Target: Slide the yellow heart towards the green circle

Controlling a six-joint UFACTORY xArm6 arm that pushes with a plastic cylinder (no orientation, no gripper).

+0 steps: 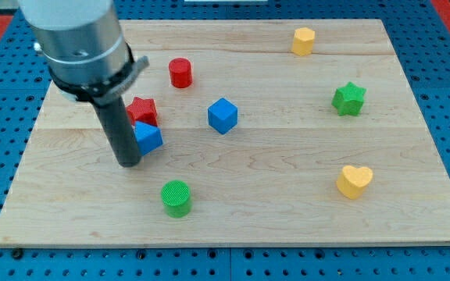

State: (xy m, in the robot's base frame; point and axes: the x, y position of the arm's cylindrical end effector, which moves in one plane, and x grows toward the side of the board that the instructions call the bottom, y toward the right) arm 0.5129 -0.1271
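The yellow heart (355, 181) sits near the front on the right. The green circle (176, 197) is far off to its left. My tip (130, 161) touches a blue block (148, 138), beside a red star (142, 112). I have no hand, only a rod.

One camera looks down obliquely at the whole board (287, 226)
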